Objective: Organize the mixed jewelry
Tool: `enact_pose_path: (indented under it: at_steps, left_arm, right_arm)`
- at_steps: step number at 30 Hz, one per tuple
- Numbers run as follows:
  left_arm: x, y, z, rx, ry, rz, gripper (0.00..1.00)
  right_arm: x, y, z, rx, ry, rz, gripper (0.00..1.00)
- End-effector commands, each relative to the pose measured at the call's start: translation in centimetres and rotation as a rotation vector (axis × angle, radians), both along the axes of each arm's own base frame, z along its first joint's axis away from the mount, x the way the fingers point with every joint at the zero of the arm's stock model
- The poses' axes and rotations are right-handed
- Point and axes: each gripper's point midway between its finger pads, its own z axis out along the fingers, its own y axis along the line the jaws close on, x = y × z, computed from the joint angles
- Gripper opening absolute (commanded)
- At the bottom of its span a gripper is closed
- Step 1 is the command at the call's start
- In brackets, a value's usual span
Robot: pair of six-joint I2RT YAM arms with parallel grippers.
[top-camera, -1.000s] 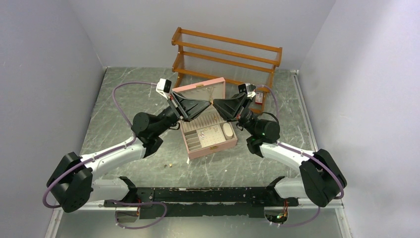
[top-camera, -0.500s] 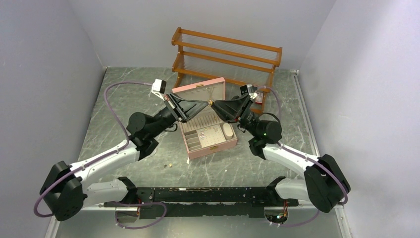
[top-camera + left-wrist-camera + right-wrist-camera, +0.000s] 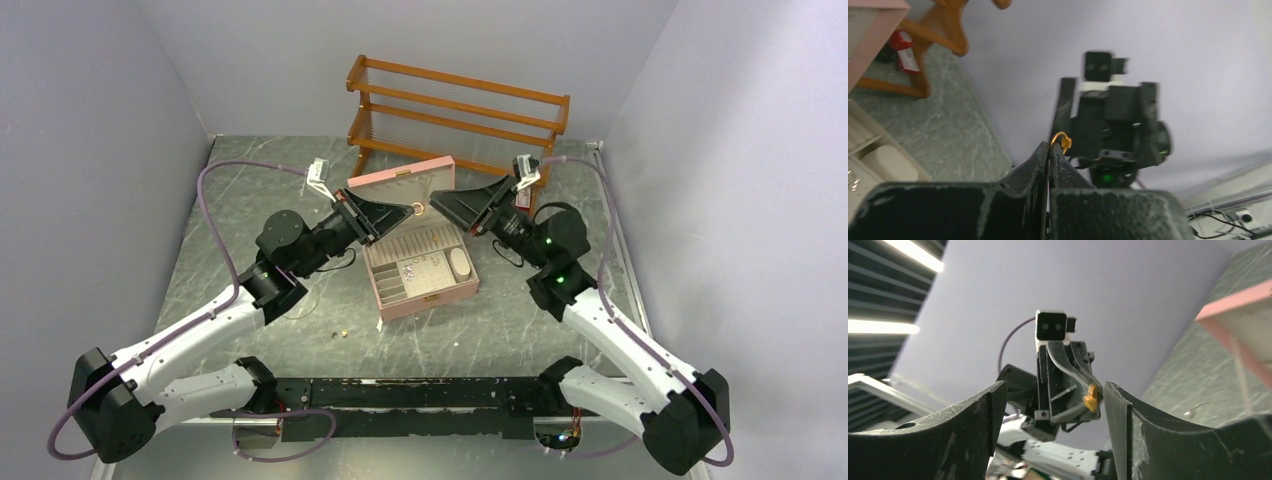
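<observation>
A tiny gold ring [image 3: 420, 210] sticks out of the tip of my left gripper [image 3: 413, 211], which is shut on it in the air over the open pink jewelry box [image 3: 432, 299]. The left wrist view shows the ring [image 3: 1062, 141] pinched at the top of the shut jaws [image 3: 1049, 146]. My right gripper [image 3: 436, 205] stands open a short way to the right, facing the left one, with nothing in it. From the right wrist view the ring [image 3: 1091, 397] shows between my spread fingers [image 3: 1054, 390] but farther off, on the left gripper's tip. A thin chain necklace shows inside the box's raised lid.
A wooden rack [image 3: 455, 110] stands behind the box, with small red-and-black bottles [image 3: 523, 195] at its right foot. The box's raised lid [image 3: 400, 184] is just behind both grippers. Tiny loose bits [image 3: 343, 331] lie on the marble table in front of the box.
The two gripper tips met at the ring. The right gripper has since opened and drawn back to the right, leaving the ring in the shut left gripper.
</observation>
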Motion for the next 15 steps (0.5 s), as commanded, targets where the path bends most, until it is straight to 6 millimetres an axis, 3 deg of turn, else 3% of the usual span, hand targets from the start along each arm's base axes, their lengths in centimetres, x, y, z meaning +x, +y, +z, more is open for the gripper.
enact_pose_path:
  at_steps: [1,6,13,15]
  left_arm:
    - [0.6,-0.2,-1.4,0.102,0.009,0.027,0.05]
    - [0.8,-0.3,-1.7,0.113,0.013,0.030,0.05]
    - [1.0,-0.4,-1.9,0.118,0.012,0.034,0.05]
    - [1.0,-0.4,-1.9,0.117,0.013,0.033,0.05]
  right_arm:
    - [2.4,-0.6,-3.2,-0.347,-0.038,-0.141,0.74]
    - [3.3,0.1,-3.7,-0.406,-0.052,-0.128,0.71]
    - [3.0,0.5,-4.5,-0.415,-0.055,-0.093,0.66]
    - [2.7,0.6,-4.5,-0.407,-0.060,-0.075,0.59]
